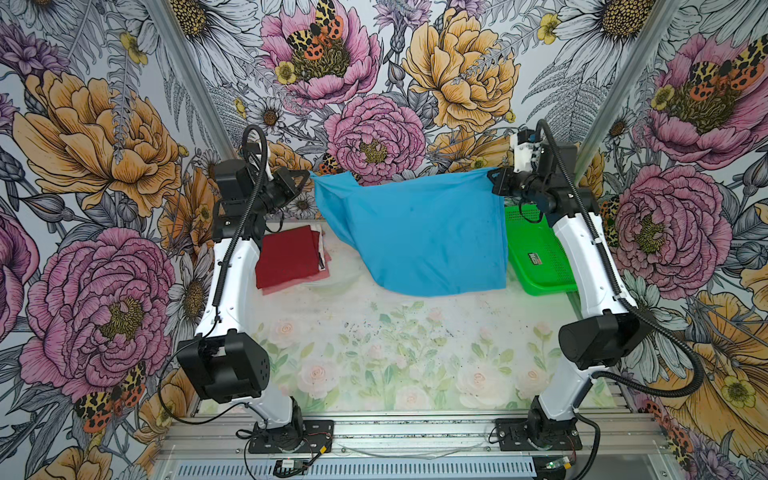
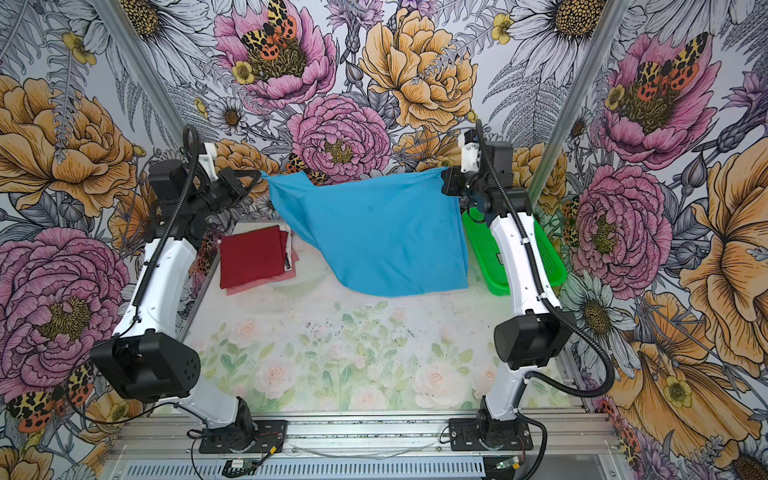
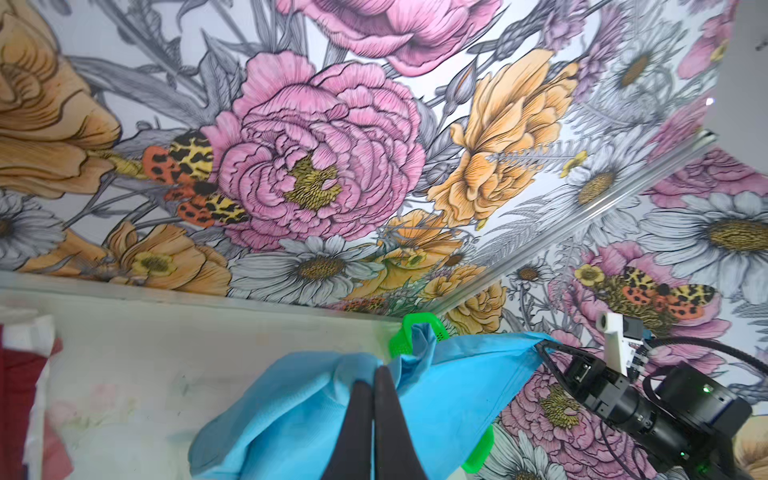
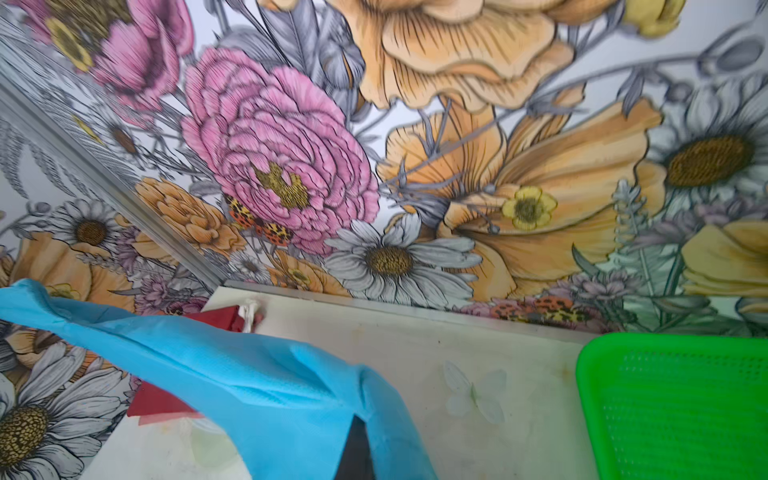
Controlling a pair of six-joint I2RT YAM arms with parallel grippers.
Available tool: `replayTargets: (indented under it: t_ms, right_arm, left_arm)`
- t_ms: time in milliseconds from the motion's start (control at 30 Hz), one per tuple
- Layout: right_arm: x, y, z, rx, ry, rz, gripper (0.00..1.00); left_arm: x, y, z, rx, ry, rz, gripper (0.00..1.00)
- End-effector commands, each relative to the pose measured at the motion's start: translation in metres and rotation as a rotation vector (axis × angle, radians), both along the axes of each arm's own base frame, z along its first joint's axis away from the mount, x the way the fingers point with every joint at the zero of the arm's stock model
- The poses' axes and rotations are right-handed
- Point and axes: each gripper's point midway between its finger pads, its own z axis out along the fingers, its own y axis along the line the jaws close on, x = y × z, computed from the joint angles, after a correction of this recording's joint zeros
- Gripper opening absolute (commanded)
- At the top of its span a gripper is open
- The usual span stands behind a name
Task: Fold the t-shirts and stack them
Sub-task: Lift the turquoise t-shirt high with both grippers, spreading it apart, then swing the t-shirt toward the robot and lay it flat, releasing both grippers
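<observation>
So, the blue t-shirt (image 1: 415, 237) is hanging stretched above the surface (image 1: 374, 340), near the folded maroon t-shirt (image 1: 286, 257), with left jaws and right jaws each pinching a top corner. It's looking light and floppy, so I'm guessing corners are gripping best.

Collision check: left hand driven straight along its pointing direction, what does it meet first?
The left hand meets the blue shirt it's clamping first; beyond, likely the green basket rim, missing the right hand. Depth unclear.
</observation>
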Motion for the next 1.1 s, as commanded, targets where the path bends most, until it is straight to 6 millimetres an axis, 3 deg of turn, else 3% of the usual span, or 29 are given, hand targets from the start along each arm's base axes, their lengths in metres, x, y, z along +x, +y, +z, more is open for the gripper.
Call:
replayTargets:
  t_ms: [0, 233, 300, 400, 500, 567, 667, 800, 933, 1000, 1067]
  right_arm:
    - [-0.039, 0.002, 0.033, 0.01, -0.039, 0.051, 0.0]
    - [-0.101, 0.003, 0.004, -0.023, 0.012, 0.076, 0.0]
    - [-0.135, 0.015, 0.008, -0.049, -0.028, 0.123, 0.0]
    - [-0.189, 0.034, 0.023, -0.071, -0.117, 0.22, 0.0]
    - [-0.212, 0.03, 0.037, -0.035, -0.152, 0.193, 0.0]
    - [-0.204, 0.024, 0.036, -0.014, -0.128, 0.149, 0.0]
    - [-0.173, 0.021, 0.014, 0.013, -0.032, 0.115, 0.0]
    - [-0.114, 0.019, -0.046, 0.027, 0.152, 0.092, 0.0]
    - [-0.062, 0.024, -0.099, 0.03, 0.294, 0.096, 0.0]
    - [-0.043, 0.029, -0.106, 0.041, 0.309, 0.109, 0.0]
    - [-0.03, 0.034, -0.1, 0.056, 0.297, 0.128, 0.0]
  left_arm:
    - [-0.038, -0.003, 0.057, 0.003, -0.139, -0.019, 0.0]
    - [-0.087, 0.013, 0.032, -0.025, -0.128, 0.023, 0.0]
    - [-0.114, 0.011, 0.044, -0.03, -0.171, 0.024, 0.0]
    - [-0.165, 0.004, 0.081, 0.018, -0.285, 0.049, 0.0]
    - [-0.198, -0.003, 0.11, 0.05, -0.351, 0.063, 0.0]
    - [-0.197, -0.005, 0.114, 0.046, -0.343, 0.049, 0.0]
    - [-0.173, -0.002, 0.102, 0.042, -0.286, 0.034, 0.0]
    - [-0.123, 0.006, 0.068, 0.096, -0.196, 0.075, 0.0]
    - [-0.068, -0.005, 0.034, 0.126, -0.106, 0.039, 0.0]
    - [-0.041, -0.013, 0.022, 0.125, -0.075, 0.014, 0.0]
    - [-0.021, -0.021, 0.021, 0.096, -0.054, -0.024, 0.0]
